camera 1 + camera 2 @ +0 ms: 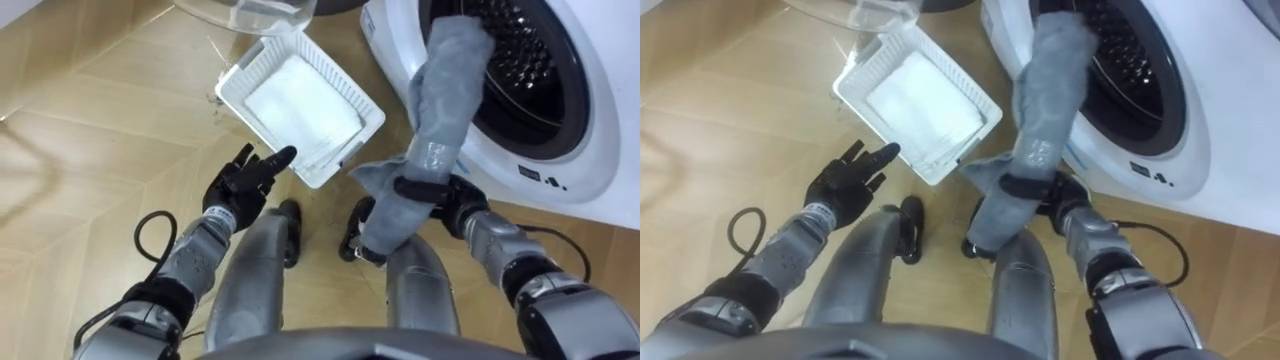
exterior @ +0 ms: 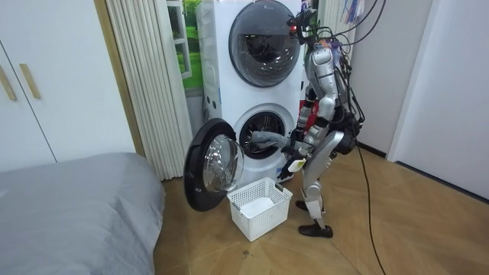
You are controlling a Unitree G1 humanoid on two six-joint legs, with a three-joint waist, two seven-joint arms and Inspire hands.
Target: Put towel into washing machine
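Wooden floor (image 1: pixel 80 120) fronted the washing machine (image 1: pixel 590 150), where the right hand (image 1: pixel 450 195) clamped the grey towel (image 1: pixel 445 90), its top at the drum mouth but its hanging tail liable to slide back out, while the left hand (image 1: pixel 240 185) hung spread.

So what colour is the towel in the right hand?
Plain grey. The towel shows best in the left eye view, gripped by the right hand.

Silver-grey shells cover the humanoid's torso, arms and legs; left hand (image 1: pixel 238 188) and right hand (image 1: pixel 452 193) are black, feet dark, red parts at the waist, black cables bunched overhead.
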